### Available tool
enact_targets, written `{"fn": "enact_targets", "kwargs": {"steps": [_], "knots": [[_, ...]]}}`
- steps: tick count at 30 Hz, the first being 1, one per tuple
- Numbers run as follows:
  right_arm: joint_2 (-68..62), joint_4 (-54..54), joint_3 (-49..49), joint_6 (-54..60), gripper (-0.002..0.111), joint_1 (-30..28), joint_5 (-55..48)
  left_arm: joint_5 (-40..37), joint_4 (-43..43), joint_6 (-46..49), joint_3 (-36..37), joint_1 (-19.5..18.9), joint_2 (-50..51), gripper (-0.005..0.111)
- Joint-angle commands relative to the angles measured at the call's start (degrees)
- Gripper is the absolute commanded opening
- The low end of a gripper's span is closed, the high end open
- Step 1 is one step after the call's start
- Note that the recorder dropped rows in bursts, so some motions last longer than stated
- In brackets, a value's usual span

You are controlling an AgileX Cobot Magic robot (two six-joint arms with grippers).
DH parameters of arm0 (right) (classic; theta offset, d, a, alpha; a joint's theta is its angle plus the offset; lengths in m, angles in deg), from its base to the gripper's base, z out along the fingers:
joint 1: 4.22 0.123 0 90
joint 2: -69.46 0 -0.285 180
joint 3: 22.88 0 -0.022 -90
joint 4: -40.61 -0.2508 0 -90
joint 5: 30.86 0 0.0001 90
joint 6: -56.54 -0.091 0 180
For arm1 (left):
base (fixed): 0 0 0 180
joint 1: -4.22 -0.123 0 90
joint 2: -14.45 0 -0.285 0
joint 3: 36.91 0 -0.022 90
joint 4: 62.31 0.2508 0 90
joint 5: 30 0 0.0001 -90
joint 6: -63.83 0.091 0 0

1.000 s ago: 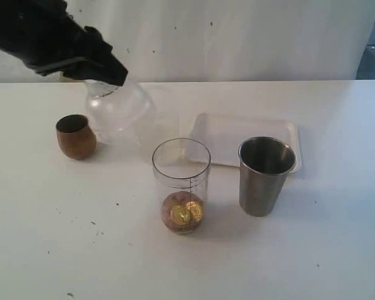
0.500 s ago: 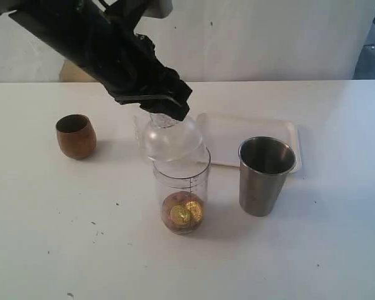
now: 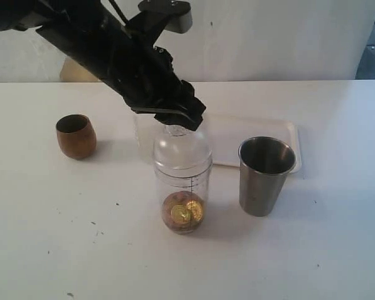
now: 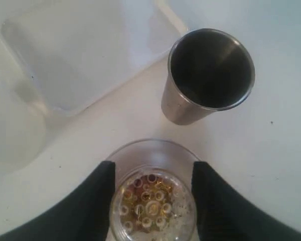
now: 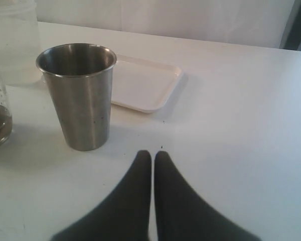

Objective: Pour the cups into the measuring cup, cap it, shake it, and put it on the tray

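Observation:
The clear measuring cup stands mid-table with golden-brown pieces in its bottom. A clear domed lid rests on its rim. My left gripper comes down from the upper left and is shut on the lid's top knob; in the left wrist view its black fingers flank the lid. The brown wooden cup stands to the left, and the steel tumbler stands upright to the right. The white tray lies behind them. My right gripper hovers shut and empty above the table near the tumbler.
A frosted translucent beaker stands just behind the measuring cup, under my left arm. The tray lies past the tumbler in the right wrist view. A white wall closes the back of the table.
My left gripper carried the lid from beside the wooden cup rightward and down onto the measuring cup's rim. The right gripper has stayed shut.

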Motion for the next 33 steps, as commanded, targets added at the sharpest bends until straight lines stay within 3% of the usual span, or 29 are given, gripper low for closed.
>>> {"fn": "enact_targets", "kwargs": {"steps": [1, 4, 10, 13, 27, 29, 31, 32, 33], "knots": [[0.4, 0.0, 0.1, 0.4, 0.002, -0.3, -0.1, -1.0, 0.2, 1.8, -0.2, 0.5, 0.5, 0.0], [0.4, 0.0, 0.1, 0.4, 0.002, -0.3, -0.1, -1.4, 0.2, 2.2, -0.2, 1.0, 0.5, 0.007], [0.4, 0.0, 0.1, 0.4, 0.002, -0.3, -0.1, -1.3, 0.2, 2.2, -0.2, 1.1, 0.5, 0.052], [0.4, 0.0, 0.1, 0.4, 0.002, -0.3, -0.1, -1.1, 0.9, 2.2, -0.2, 1.1, -0.3, 0.058], [0.4, 0.0, 0.1, 0.4, 0.002, -0.3, -0.1, 6.2, 3.2, 4.0, -0.4, 1.1, -6.4, 0.055], [0.4, 0.0, 0.1, 0.4, 0.002, -0.3, -0.1, 4.7, 2.7, 3.9, -0.4, 1.1, -6.4, 0.043], [0.4, 0.0, 0.1, 0.4, 0.002, -0.3, -0.1, 2.5, 2.7, 3.9, -0.4, 1.1, -6.4, 0.022], [0.4, 0.0, 0.1, 0.4, 0.002, -0.3, -0.1, 2.4, 2.7, 4.3, 0.3, 1.2, -6.4, 0.006], [0.4, 0.0, 0.1, 0.4, 0.002, -0.3, -0.1, 2.8, 2.7, 5.3, 1.0, 1.3, -6.4, 0.001]]}}
